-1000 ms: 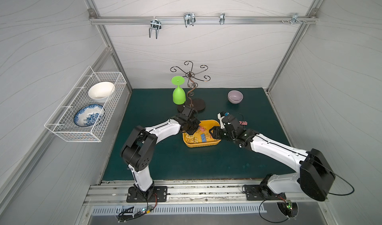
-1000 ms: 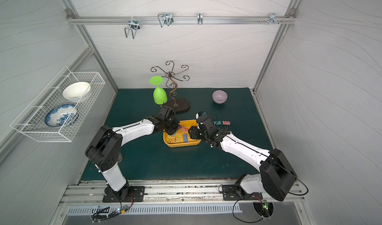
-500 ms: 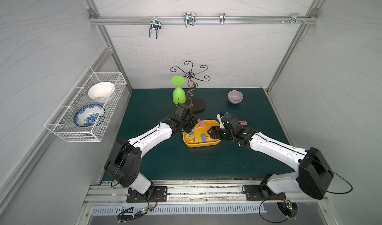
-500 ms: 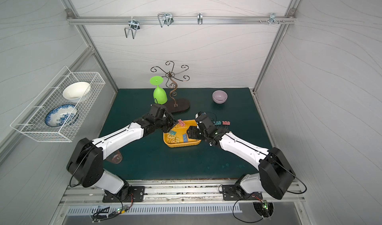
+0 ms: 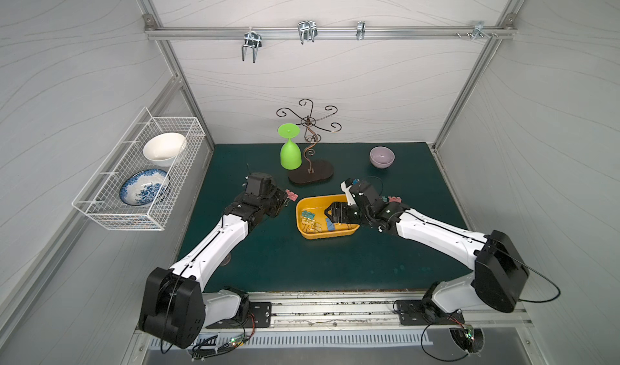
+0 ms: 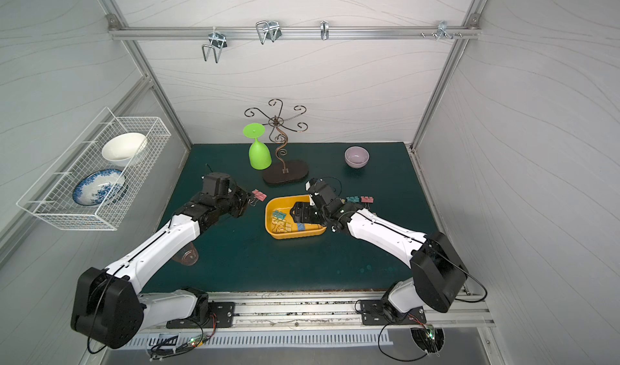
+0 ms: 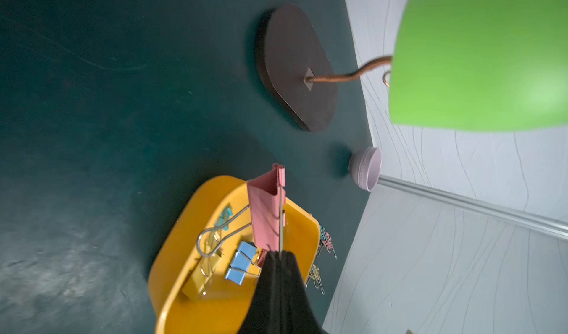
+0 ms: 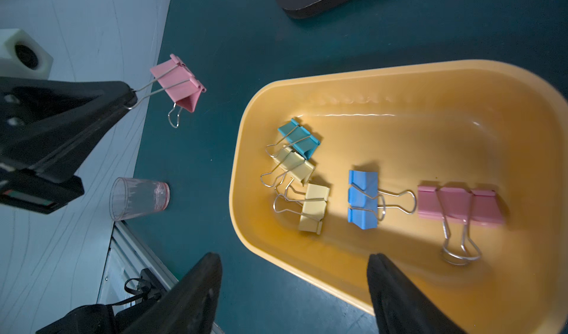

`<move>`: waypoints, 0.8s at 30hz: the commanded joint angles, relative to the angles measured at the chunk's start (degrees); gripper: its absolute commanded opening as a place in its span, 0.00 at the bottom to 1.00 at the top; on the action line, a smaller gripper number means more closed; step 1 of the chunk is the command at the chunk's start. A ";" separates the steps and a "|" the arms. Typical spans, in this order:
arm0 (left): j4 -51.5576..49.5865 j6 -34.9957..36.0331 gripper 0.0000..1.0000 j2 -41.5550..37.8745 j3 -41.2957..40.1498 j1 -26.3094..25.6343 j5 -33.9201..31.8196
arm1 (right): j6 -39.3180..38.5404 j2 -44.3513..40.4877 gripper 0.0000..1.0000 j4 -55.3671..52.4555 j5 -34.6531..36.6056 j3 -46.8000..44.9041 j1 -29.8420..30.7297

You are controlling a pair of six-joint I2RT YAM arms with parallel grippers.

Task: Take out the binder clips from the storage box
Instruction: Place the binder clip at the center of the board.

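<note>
The yellow-orange storage box (image 5: 322,235) (image 6: 292,235) sits mid-table. Several binder clips lie in it: teal (image 8: 299,137), yellow (image 8: 313,206), blue (image 8: 362,199) and pink (image 8: 459,205). My left gripper (image 5: 283,200) (image 7: 279,254) is shut on the wire handle of a pink binder clip (image 7: 266,206) (image 8: 178,83), held in the air just left of the box. My right gripper (image 5: 330,212) (image 8: 295,261) hangs open over the box's right part and holds nothing; in its wrist view the fingers straddle the rim. At least three clips (image 5: 392,199) lie on the mat right of the box.
An upturned green goblet (image 5: 290,152) and a wire stand on a dark base (image 5: 310,175) stand behind the box. A lilac bowl (image 5: 381,157) is at the back right. A clear cup (image 6: 186,256) sits by my left arm. A wire basket (image 5: 141,172) hangs on the left wall.
My left gripper has lifted the pink clip out of the box and carried it left. My right gripper has opened wider over the box.
</note>
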 commanded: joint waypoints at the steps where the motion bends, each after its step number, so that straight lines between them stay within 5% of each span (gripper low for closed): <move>1: -2.21 0.82 0.00 -2.31 -1.38 4.66 0.38 | -2.06 1.70 0.79 -0.80 -0.93 2.56 2.09; 12: 1.46 0.40 0.00 2.55 -5.42 16.96 5.40 | -3.94 7.90 0.89 -0.33 0.11 9.14 6.94; 24: 6.03 -2.12 0.00 11.34 -5.57 18.70 6.94 | -5.24 11.91 0.99 1.66 1.58 12.21 10.47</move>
